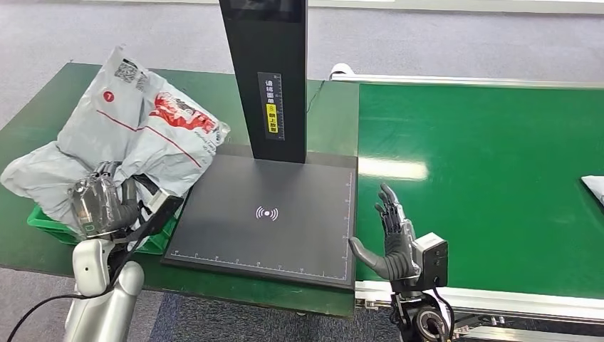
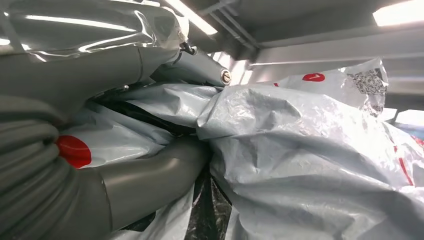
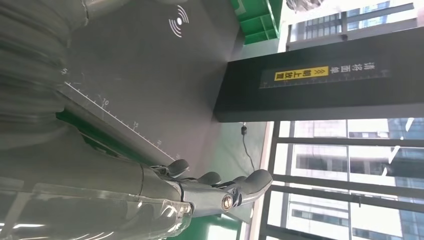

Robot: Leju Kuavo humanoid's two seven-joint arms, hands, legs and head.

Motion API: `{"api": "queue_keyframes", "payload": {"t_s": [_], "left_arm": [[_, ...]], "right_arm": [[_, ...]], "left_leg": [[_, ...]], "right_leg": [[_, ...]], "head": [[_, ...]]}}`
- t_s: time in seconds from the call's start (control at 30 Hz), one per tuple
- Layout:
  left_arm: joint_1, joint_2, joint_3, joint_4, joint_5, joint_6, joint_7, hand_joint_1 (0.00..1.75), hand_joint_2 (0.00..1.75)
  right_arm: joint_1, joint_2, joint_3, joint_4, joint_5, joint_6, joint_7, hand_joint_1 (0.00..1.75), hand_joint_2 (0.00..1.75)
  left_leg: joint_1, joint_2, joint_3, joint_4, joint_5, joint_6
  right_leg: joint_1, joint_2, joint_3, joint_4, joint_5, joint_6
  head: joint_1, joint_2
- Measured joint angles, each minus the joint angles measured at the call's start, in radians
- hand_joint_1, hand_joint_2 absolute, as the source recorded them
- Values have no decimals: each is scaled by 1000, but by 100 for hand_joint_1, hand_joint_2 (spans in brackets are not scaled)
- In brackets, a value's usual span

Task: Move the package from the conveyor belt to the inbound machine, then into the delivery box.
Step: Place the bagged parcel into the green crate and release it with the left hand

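Note:
A crumpled grey plastic package (image 1: 135, 135) with red print lies over the green delivery box (image 1: 50, 222) at the table's left. My left hand (image 1: 103, 203) grips the package's lower edge; in the left wrist view its thumb (image 2: 150, 175) and fingers (image 2: 200, 70) close around the grey plastic (image 2: 300, 150). The inbound machine's black scan plate (image 1: 271, 214) with its upright post (image 1: 267, 78) is bare. My right hand (image 1: 395, 239) is held open, fingers spread, at the plate's right edge over the green conveyor belt (image 1: 484, 178). In the right wrist view its fingers (image 3: 240, 187) are extended beside the plate (image 3: 150, 75).
A second pale package (image 1: 595, 187) peeks in at the belt's far right edge. The green table (image 1: 43, 107) extends behind and left of the box. A thin cable (image 1: 313, 96) runs behind the post. Grey floor surrounds the station.

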Motion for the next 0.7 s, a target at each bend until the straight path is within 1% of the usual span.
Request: {"api": "queue_keyframes", "payload": {"t_s": [0.1, 0.2, 0.4, 0.47, 0.53, 0.57, 0.67, 0.7], "left_arm": [[-23, 25, 41, 60, -38, -47, 57, 175, 175], [-51, 50, 65, 131, -67, -76, 91, 175, 175], [-129, 98, 76, 280, -113, -124, 130, 175, 175], [-164, 113, 75, 334, -120, -154, 138, 175, 175], [-206, 128, 75, 395, -124, -190, 144, 163, 175], [-227, 135, 75, 426, -127, -206, 147, 137, 175], [-288, 151, 74, 512, -138, -229, 161, 22, 175], [-305, 157, 73, 539, -144, -229, 169, 5, 175]], "right_arm": [[3, 7, -4, -1, 12, 2, 4, 0, 175], [6, 14, -11, -1, 23, 7, 6, 0, 175], [6, 21, -18, -1, 36, 18, 13, 0, 175], [5, 23, -20, -3, 41, 24, 16, 0, 175], [5, 27, -23, -4, 45, 30, 18, 0, 175], [5, 28, -24, -4, 47, 32, 18, 0, 175], [4, 30, -29, -4, 52, 36, 19, 0, 175], [4, 30, -30, -4, 53, 38, 20, 0, 175]], "left_leg": [[0, 0, 0, 0, 0, 0], [0, 0, 0, 0, 0, 0], [0, 0, 0, 0, 0, 0], [0, -1, 1, 0, 0, 0], [0, -1, 1, 0, 1, 0], [0, -1, 1, 0, 1, -1], [0, -1, 2, 0, 2, -2], [0, -1, 2, 0, 2, -2]], "right_leg": [[0, 0, 0, 0, 0, 0], [0, 0, 0, 0, 0, 0], [0, 0, 0, 0, 0, 0], [0, 0, 1, 0, 0, 0], [0, 0, 1, 0, 0, 0], [0, 0, 2, 0, 0, 0], [0, 0, 2, 0, 1, -1], [0, 0, 2, 0, 1, -1]], "head": [[0, 0], [0, 0], [0, 0], [0, 0], [0, 0], [0, 0], [0, 0], [0, 0]]}}
